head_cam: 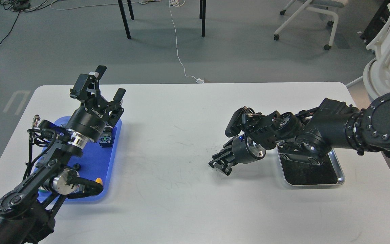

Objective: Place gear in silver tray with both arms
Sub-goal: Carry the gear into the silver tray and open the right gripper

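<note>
Gear: I cannot see it, maybe hidden on the blue tray below the left gripper's spread, empty fingers. It is likely hard, small and slippery, so pinch its rim. The right gripper looks end-on, so I cannot tell its state; the silver tray lies behind it.

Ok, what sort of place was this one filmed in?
Probably a robotics lab or workshop: a white table on a grey floor strewn with loose cables, a wheeled office chair behind, and another white chair at the right edge.
</note>
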